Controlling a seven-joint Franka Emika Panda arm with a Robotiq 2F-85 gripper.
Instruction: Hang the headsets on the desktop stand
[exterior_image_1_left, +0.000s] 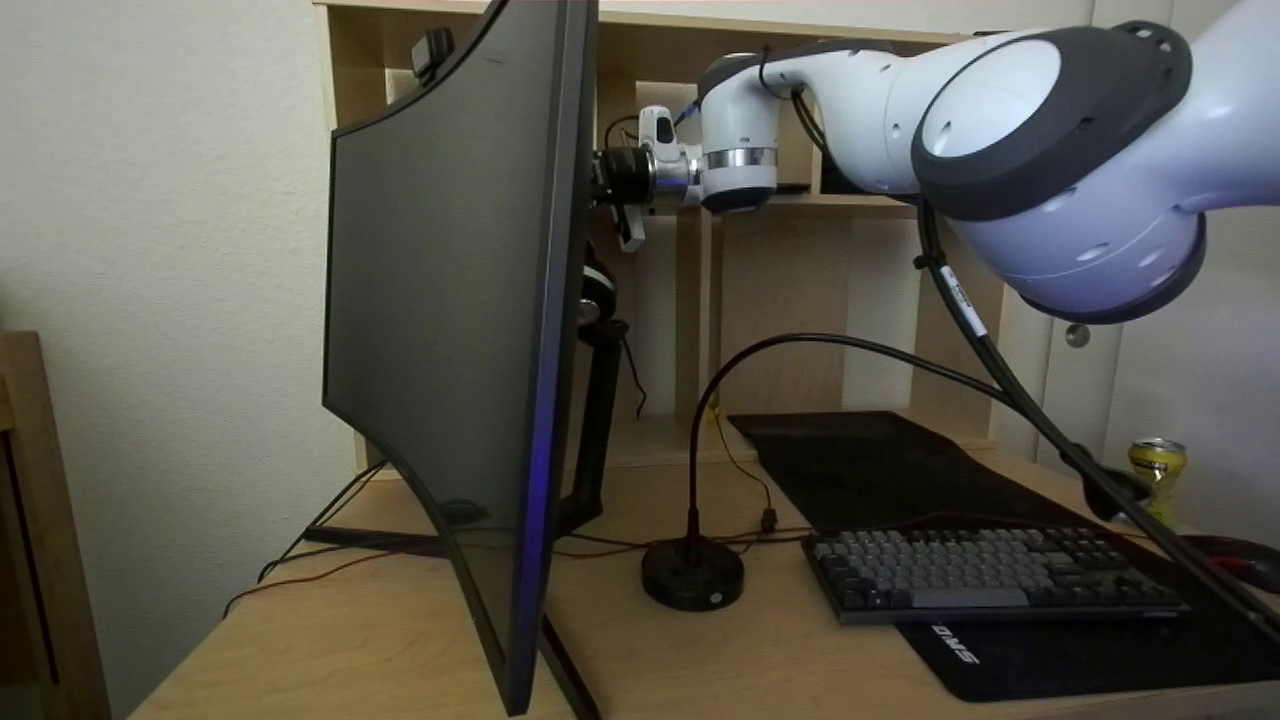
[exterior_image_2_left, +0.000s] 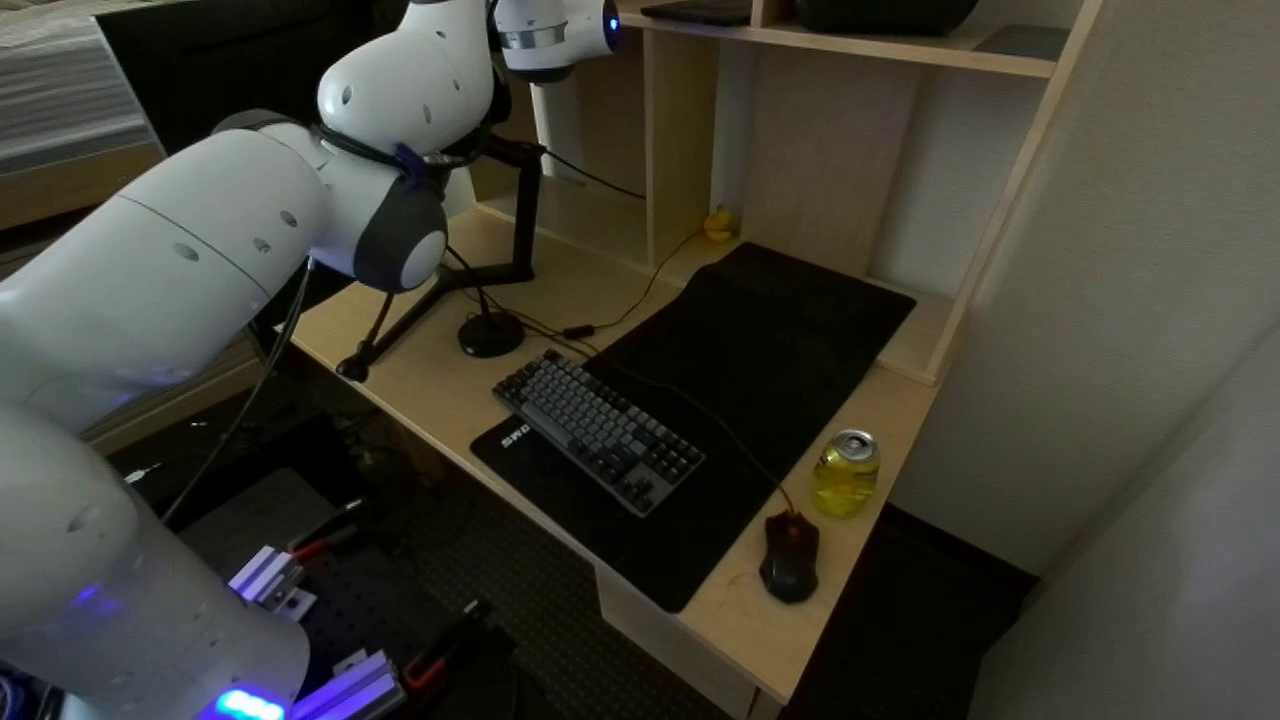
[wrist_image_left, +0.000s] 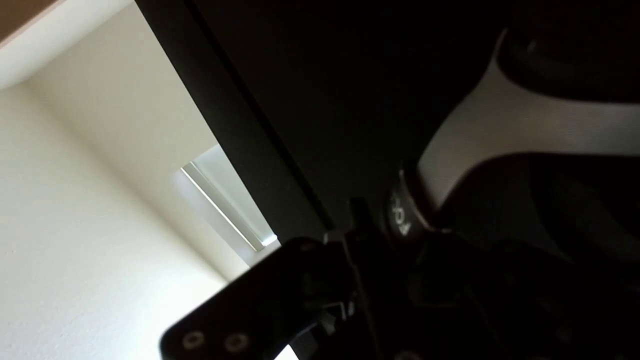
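Observation:
My gripper (exterior_image_1_left: 604, 180) is behind the upper part of the large monitor (exterior_image_1_left: 450, 300), whose edge hides its fingertips. In the wrist view the fingers (wrist_image_left: 392, 240) are very dark but look close together on the headset (wrist_image_left: 482, 130), at a dark band end with pale lettering. The headset's curved pale piece and dark rounded parts extend to the right. In an exterior view, a round dark part with a pale band, apparently an ear cup (exterior_image_1_left: 597, 292), shows below the gripper. A black stand post (exterior_image_1_left: 600, 410) rises behind the monitor. The gripper is out of sight in the remaining exterior view.
The monitor's dark back (wrist_image_left: 300, 100) fills much of the wrist view. A black gooseneck on a round base (exterior_image_1_left: 693, 575), a keyboard (exterior_image_2_left: 600, 430), a mouse (exterior_image_2_left: 790, 557) and a yellow can (exterior_image_2_left: 846, 475) stand on the desk. A wooden shelf (exterior_image_2_left: 850, 45) is behind.

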